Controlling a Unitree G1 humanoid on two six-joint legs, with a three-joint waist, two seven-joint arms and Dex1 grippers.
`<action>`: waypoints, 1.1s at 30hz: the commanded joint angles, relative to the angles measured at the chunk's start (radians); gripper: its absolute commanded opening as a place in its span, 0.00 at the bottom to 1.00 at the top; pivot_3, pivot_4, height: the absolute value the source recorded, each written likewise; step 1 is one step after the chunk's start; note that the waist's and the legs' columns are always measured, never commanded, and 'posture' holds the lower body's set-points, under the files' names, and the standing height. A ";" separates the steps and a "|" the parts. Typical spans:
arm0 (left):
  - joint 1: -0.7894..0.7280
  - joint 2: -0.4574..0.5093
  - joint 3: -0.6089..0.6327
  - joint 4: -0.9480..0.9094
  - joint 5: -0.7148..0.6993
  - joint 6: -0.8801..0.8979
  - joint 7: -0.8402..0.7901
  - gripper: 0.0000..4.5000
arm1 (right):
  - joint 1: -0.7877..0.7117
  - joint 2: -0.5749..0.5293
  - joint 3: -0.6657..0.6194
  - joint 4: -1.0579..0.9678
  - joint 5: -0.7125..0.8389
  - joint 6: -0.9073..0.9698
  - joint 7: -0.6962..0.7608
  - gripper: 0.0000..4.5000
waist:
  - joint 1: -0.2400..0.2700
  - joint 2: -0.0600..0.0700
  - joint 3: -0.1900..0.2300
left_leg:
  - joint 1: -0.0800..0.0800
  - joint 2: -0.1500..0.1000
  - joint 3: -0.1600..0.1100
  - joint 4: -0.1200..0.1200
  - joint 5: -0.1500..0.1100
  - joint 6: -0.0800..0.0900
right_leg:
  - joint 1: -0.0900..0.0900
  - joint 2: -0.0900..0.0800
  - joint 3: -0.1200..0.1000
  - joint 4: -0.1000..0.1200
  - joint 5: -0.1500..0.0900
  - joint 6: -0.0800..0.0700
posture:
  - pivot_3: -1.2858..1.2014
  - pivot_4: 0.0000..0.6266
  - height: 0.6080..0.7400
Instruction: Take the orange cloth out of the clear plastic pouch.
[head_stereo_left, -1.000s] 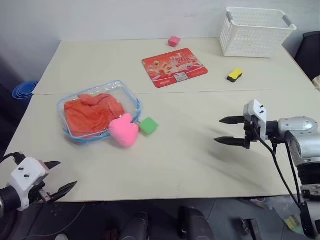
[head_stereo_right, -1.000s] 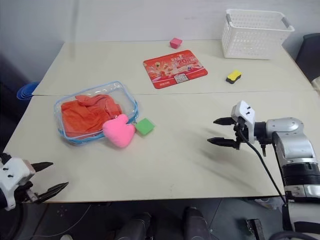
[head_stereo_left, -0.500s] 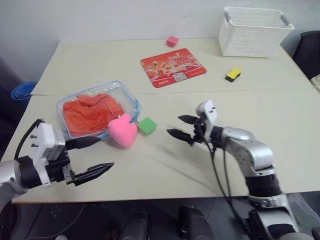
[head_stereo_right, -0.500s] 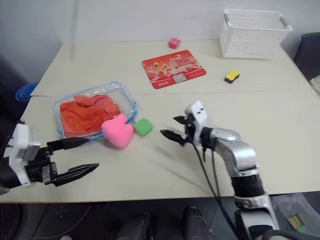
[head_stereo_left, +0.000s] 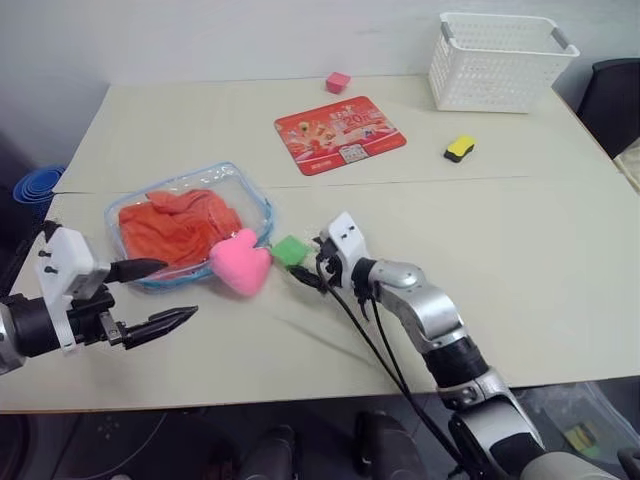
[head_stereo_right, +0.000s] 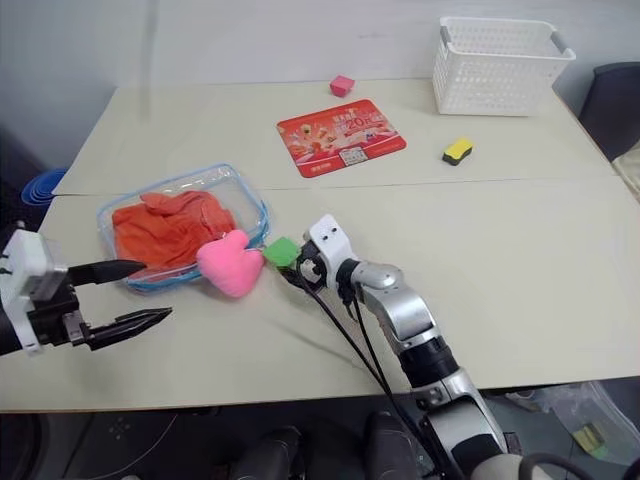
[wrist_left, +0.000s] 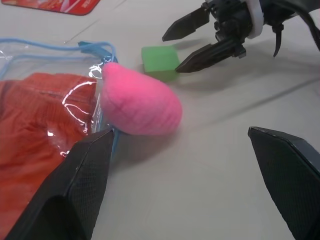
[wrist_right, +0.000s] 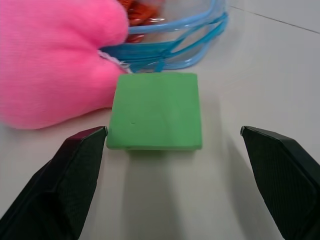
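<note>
change since earlier frames: right gripper (head_stereo_left: 303, 274) has swung in from the right side of the surface (head_stereo_left: 520, 260) to the middle and now sits just beside the green block (head_stereo_left: 290, 250); left gripper (head_stereo_left: 150, 298) has risen from low over the surface's near left corner to the near side of the pouch (head_stereo_left: 190, 222). pouch, cloth and charm have not shifted.

head views:
- pouch: clear, blue trim, flat on the left half of the surface.
- cloth (head_stereo_left: 178, 225): orange, crumpled, wholly inside the pouch.
- charm (head_stereo_left: 240, 262): pink plush, on the pouch's near right corner, touching the green block.
- left gripper: jaws spread, empty, upper finger over the pouch's near edge.
- right gripper: empty, pointing at the block.
- far side: red mat (head_stereo_left: 340, 133), pink cube (head_stereo_left: 337, 82), yellow item (head_stereo_left: 459, 148), white basket (head_stereo_left: 498, 62).

left wrist view:
- fingers wide apart; cloth (wrist_left: 35, 120) behind plastic, charm (wrist_left: 140, 102) ahead, right gripper (wrist_left: 200, 40) beyond with jaws parted.

right wrist view:
- jaws wide, framing the block (wrist_right: 155, 111); charm (wrist_right: 55, 60) and blue trim (wrist_right: 165, 40) behind it.

meaning for task: right gripper is at the green block, left gripper at the pouch's near side, neither in contact yet. extraction not begun; whether the zipper is open cannot be told.
</note>
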 joint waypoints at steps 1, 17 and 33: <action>-0.005 -0.004 0.026 -0.018 0.010 -0.016 0.003 1.00 | -0.015 0.041 -0.023 -0.014 0.020 -0.028 -0.002 1.00 | 0.000 0.000 0.000 | 0.000 0.000 0.000 0.000 0.000 0.000 | 0.000 0.000 0.000 0.000 0.000 0.000 | 0.52 0.24 1.00; -0.063 -0.025 -0.043 -0.006 0.028 -0.040 0.030 1.00 | -0.080 0.083 -0.007 0.169 -0.026 -0.143 0.030 1.00 | -0.005 0.000 0.000 | 0.000 0.000 0.000 0.000 0.000 0.000 | 0.000 0.000 0.000 0.000 0.000 0.000 | 0.52 0.24 1.00; -0.172 -0.081 -0.170 -0.030 -0.004 -0.038 0.082 1.00 | -0.043 -0.052 -0.155 0.054 0.028 -0.132 0.065 0.44 | 0.005 0.000 0.000 | 0.000 0.000 0.000 0.000 0.000 0.000 | 0.001 -0.001 0.000 0.000 0.000 0.000 | 0.52 0.24 1.00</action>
